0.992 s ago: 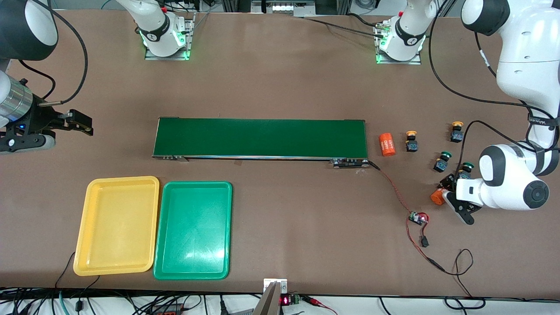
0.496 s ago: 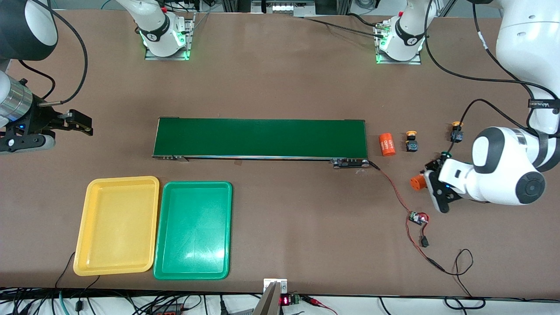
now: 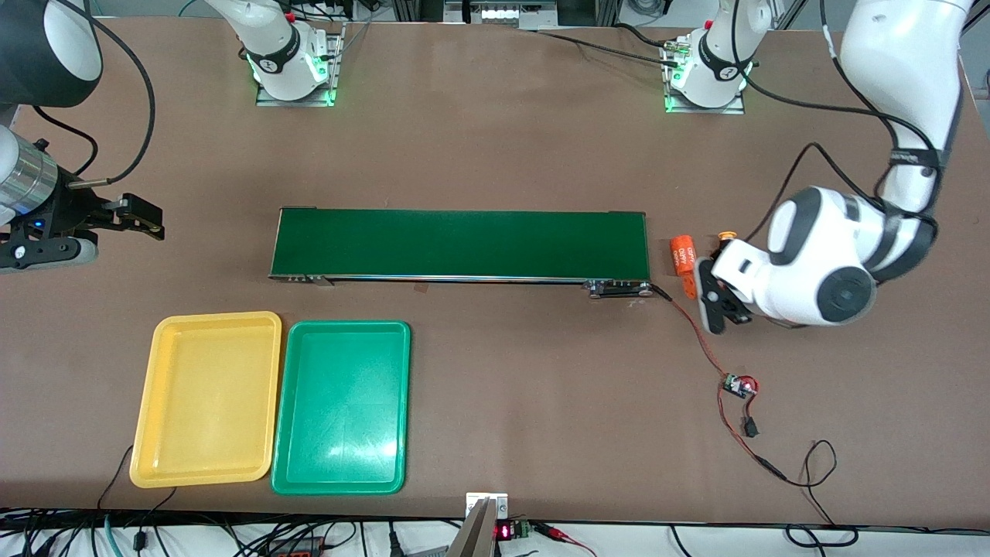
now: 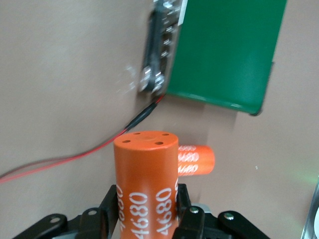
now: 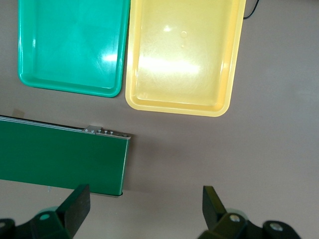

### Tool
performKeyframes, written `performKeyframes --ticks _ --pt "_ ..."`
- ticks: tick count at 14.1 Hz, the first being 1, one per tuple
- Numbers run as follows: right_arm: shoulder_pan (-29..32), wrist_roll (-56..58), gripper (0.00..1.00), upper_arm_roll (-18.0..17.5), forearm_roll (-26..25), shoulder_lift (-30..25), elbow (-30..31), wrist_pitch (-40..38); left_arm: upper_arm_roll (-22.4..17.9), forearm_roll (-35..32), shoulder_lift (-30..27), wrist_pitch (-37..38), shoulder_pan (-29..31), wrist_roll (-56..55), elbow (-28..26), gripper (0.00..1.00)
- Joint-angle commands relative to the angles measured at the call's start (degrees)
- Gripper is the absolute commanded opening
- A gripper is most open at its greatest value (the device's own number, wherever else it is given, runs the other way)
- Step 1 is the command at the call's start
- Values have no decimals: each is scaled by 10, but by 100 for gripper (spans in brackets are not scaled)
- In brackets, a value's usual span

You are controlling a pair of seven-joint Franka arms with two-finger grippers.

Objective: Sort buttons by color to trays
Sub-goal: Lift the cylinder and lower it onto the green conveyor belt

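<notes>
Your left gripper [image 4: 147, 219] has its jaws clamped on an orange cylinder [image 4: 145, 169], not a button, just beside the belt [image 3: 462, 244]. One yellow button [image 3: 725, 235] peeks out near that belt end; probably light, so pinch its blocky body. Your right gripper [image 5: 144, 211] waits, jaws wide, holding nothing.

**A robotics lab bench**

Two white robot arms are bolted by lit base plates [image 3: 294, 81] to a brown counter [image 3: 495, 387]. A small conveyor belt [image 3: 460, 244], loose wiring with a circuit board [image 3: 739, 384], and cable bundles along the counter edge mark a test setup.
</notes>
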State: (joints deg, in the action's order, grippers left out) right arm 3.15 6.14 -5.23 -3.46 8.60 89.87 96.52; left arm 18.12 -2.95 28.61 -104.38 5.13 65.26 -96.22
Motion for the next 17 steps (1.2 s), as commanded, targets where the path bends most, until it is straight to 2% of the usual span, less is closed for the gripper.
performKeyframes --ticks 1,3,9,13,15,16,17 --pt "-2 -6 100 -2 -9 -5 3 3 -4 -23 -50 -63 -45 -7 -96 2" --pt "-1 -6 100 -2 -8 -5 2 3 8 -23 -57 -100 -48 -7 -131 2" --pt "-1 -6 100 -2 -9 -5 0 3 81 -26 -58 -100 -59 -48 -153 2" --pt "0 -6 100 -2 -9 -5 0 3 82 -102 -54 -102 -103 -122 -159 4" --pt "0 -6 100 -1 -9 -5 0 3 82 -108 -47 -103 -102 -126 -157 11" --pt "0 -6 100 -1 -9 -4 0 3 82 -111 -45 -104 -102 -126 -155 20" --pt "0 -6 100 -1 -9 -4 0 3 82 -129 -39 -105 -101 -126 -151 38"
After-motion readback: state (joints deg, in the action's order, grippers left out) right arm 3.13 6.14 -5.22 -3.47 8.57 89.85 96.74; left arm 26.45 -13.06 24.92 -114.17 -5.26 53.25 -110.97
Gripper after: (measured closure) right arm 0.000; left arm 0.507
